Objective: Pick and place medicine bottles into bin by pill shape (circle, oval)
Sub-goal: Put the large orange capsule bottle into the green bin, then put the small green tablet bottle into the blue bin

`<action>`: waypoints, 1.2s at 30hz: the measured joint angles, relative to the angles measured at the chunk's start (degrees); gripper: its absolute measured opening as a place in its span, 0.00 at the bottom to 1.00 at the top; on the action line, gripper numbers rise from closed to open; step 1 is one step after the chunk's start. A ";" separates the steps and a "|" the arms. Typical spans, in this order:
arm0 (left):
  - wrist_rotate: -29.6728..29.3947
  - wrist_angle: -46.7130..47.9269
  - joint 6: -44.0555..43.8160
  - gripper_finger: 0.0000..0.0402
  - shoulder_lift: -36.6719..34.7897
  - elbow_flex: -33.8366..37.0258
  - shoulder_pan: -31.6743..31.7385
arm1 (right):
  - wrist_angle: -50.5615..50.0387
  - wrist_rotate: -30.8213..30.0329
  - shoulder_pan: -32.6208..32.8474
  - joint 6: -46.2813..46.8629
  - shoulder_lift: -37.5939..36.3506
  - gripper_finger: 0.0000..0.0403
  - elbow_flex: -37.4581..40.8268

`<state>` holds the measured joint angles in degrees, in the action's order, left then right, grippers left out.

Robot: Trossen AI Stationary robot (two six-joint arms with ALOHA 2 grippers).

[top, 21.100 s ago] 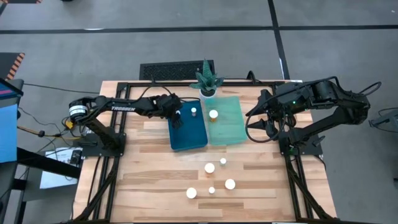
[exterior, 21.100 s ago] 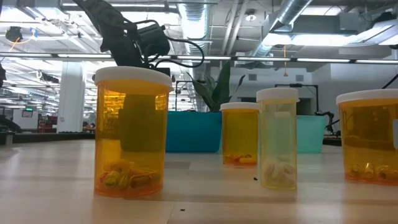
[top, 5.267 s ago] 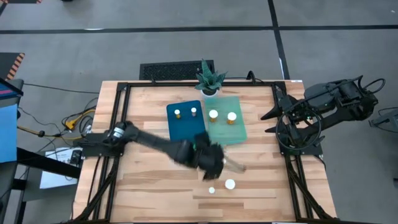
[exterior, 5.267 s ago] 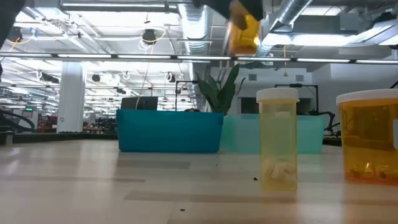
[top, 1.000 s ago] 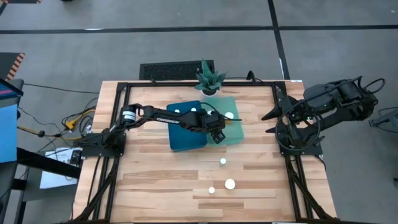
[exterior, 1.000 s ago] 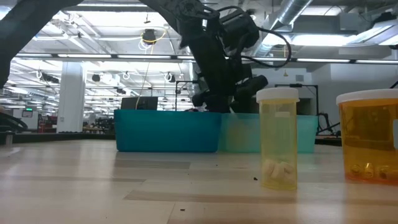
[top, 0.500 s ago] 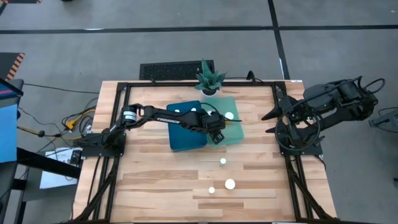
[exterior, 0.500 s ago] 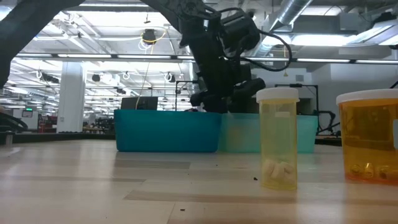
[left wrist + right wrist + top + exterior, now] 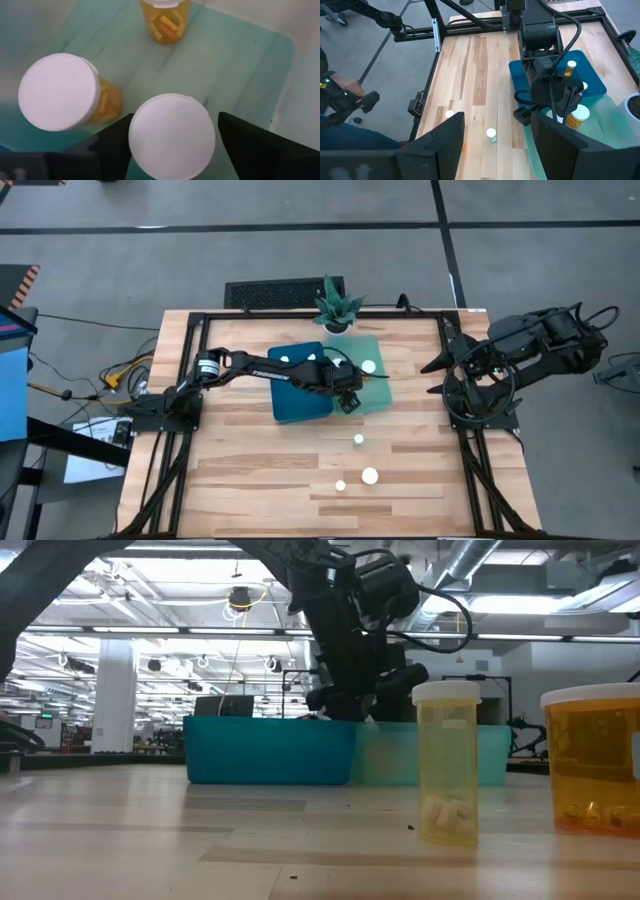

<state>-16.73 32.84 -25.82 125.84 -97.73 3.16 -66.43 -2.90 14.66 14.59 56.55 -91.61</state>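
While left gripper (image 9: 172,150) straddles a bottle (image 9: 172,136) in pale-green bin (image 9: 381,394), fingers seemingly apart | right gripper (image 9: 432,367) open, right tabletop edge.

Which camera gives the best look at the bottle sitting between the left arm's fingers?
The left wrist view: the bottle's white cap fills the gap between the left gripper fingers. The high, low and right wrist views hide it behind the arm.

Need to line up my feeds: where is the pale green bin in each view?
High view: pale green bin at table centre, right of the blue bin.
Low view: bin mid-background, behind the pale bottle.
Left wrist view: bin floor fills the picture.
Right wrist view: bin at lower right.
Shared landmark: the blue bin alongside.
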 joint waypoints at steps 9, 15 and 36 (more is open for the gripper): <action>2.40 0.66 -1.03 0.77 -0.15 0.00 -0.04 | 0.00 0.00 0.00 0.00 0.00 0.59 0.00; 4.09 0.76 -1.67 0.77 -0.17 0.00 -0.26 | -0.01 0.00 -0.01 0.00 0.00 0.59 0.00; 3.86 6.94 3.71 0.81 -0.20 -7.86 -0.49 | 0.00 0.02 -0.02 -0.02 0.00 0.59 0.00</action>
<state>-12.88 39.78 -22.11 125.64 -105.59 2.67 -66.43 -2.87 14.64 14.57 56.55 -91.61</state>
